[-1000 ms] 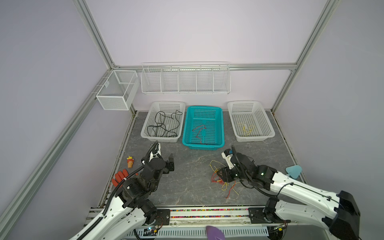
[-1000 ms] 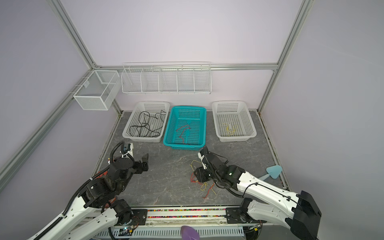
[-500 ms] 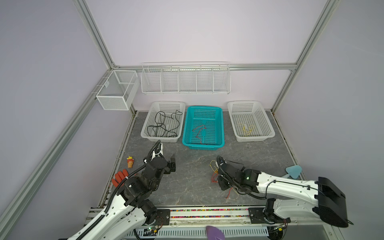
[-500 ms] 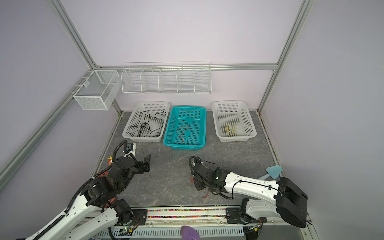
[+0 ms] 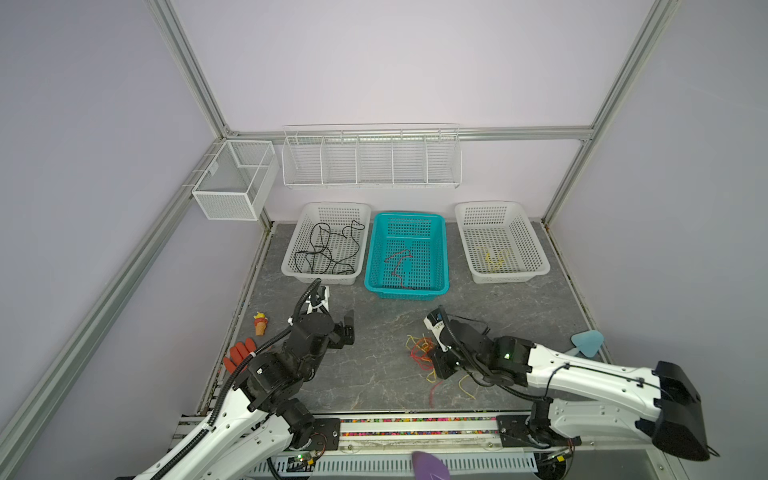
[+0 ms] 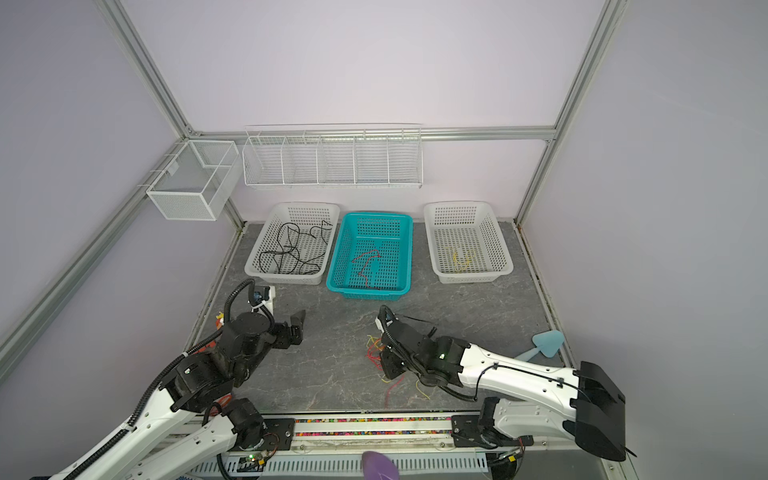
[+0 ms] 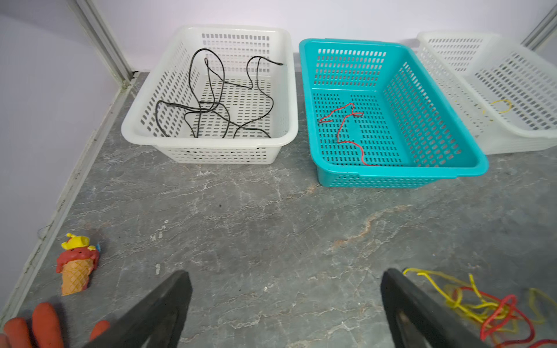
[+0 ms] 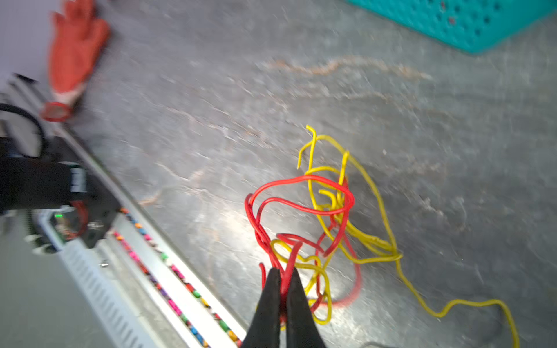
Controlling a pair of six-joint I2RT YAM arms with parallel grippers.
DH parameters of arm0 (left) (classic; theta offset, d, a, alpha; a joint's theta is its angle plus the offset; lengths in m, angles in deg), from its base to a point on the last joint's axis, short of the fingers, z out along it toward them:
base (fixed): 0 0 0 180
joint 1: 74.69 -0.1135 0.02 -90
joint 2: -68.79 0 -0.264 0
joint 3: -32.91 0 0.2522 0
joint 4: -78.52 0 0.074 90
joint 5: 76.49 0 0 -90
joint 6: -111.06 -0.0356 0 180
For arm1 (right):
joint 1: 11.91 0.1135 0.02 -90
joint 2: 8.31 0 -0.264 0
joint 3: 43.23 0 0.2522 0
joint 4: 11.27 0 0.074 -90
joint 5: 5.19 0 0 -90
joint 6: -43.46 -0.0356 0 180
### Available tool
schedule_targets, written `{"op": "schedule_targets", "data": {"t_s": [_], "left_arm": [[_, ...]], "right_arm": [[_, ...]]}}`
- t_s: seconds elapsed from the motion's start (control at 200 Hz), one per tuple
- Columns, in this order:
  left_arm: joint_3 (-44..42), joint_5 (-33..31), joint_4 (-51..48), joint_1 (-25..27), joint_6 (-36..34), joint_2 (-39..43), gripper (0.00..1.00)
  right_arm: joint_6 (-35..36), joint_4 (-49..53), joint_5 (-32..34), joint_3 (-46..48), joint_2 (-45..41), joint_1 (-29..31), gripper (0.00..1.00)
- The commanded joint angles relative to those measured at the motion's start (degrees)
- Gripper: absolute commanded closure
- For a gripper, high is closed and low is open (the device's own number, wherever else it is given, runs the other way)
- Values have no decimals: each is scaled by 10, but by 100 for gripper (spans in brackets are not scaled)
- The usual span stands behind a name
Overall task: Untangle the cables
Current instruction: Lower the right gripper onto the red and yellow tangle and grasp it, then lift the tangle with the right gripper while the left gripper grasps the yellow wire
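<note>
Since the frame one second back, the right gripper point(image 8: 281, 275) has gone from part-open to fully clenched, and its arm has stayed over the tangle of red and yellow cables point(image 5: 422, 353).

1. Task item. The tangle lies on the tabletop point(image 5: 374, 374), near the front rail and right of centre. Both top views show it there. In the right wrist view, red loops and yellow loops pass through one another. I see no black wire in it.

2. Grip. The jaws are pinched together on a red strand point(image 8: 256, 229) at the near side of the tangle. A yellow loop lies touching the same spot. I cannot tell whether it is caught as well.

3. Progress. Sorted so far:
- black cables point(image 5: 326, 249) in the left white basket point(image 5: 291, 266);
- a red cable point(image 5: 399, 262) in the teal basket point(image 5: 407, 216);
- a yellow cable point(image 5: 492, 257) in the right white basket point(image 5: 498, 205).
I judge that the remaining work is this one knot: separate red from yellow, then bin each.

4. Right arm. It reaches low from its base at the front right, forearm running toward the middle, wrist pitched down onto the tangle.

5. Left arm. It is folded, elbow raised. The left gripper point(image 7: 284, 272) hovers over bare tabletop, facing the baskets, jaws spread wide and holding nothing. The tangle lies near it, apart.
</note>
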Motion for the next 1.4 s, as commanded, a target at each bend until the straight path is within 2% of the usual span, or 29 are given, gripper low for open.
{"op": "schedule_targets", "data": {"t_s": [0.0, 0.23, 0.44, 0.75, 0.895, 1.195, 1.344, 1.394], "left_arm": [[33, 65, -17, -3, 41, 10, 1], [-1, 200, 13, -3, 166, 15, 1], [-92, 304, 135, -2, 243, 55, 1], [-239, 393, 337, 6, 341, 137, 3], [-284, 413, 423, 22, 374, 144, 3], [-274, 419, 461, 59, 352, 80, 6], [-270, 417, 458, 60, 338, 58, 16], [-266, 409, 448, 60, 330, 58, 22]], "right_arm": [[25, -17, -30, -39, -25, 2, 93], [44, -29, -77, -89, -41, 3, 93], [74, -25, -77, -121, -46, 3, 93], [80, -54, -82, -125, -42, -2, 93], [75, -66, -85, -120, -38, -8, 93], [70, -76, -77, -111, -30, -19, 93], [63, -80, -89, -108, -30, -22, 93], [63, -79, -93, -109, -30, -23, 93]]}}
